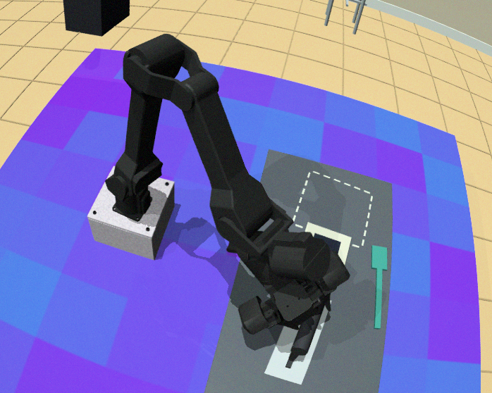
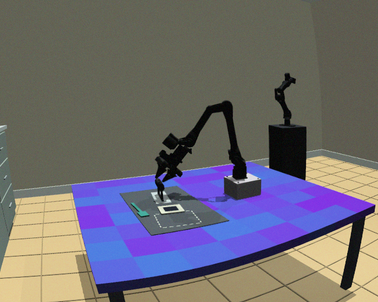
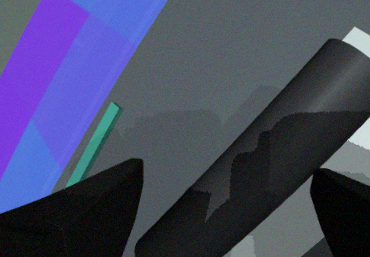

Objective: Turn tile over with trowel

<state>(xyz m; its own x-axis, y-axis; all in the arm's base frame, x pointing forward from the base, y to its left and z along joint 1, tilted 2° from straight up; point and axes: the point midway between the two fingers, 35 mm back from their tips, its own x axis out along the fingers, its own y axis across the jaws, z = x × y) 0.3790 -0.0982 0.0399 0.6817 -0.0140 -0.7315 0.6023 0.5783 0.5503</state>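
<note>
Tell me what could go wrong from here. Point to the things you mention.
The open claw (image 1: pixel 313 317) (image 2: pixel 160 178) (image 3: pixel 228 175) sits askew to the raised black handle (image 1: pixel 305 338) (image 2: pixel 159 185) (image 3: pixel 260 144); closing now might twist or knock it.

The tile (image 1: pixel 330 241) (image 2: pixel 171 208) lies marked side up by the dashed outline's (image 1: pixel 371 196) (image 2: pixel 181 224) edge; flipping could land it across the line.

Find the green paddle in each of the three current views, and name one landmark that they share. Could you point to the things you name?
Top: the green paddle (image 1: pixel 379 258) (image 2: pixel 143 214) (image 3: pixel 93 146) is right of centre, in the lower half, blade towards the top.
Exterior: left of centre, in the lower half, blade towards the bottom.
Wrist: left of centre; only part of its handle shows, cut off below by a gripper finger.
Shared landmark: the grey mat (image 1: pixel 352 363) (image 2: pixel 212 217) (image 3: pixel 210 54).
</note>
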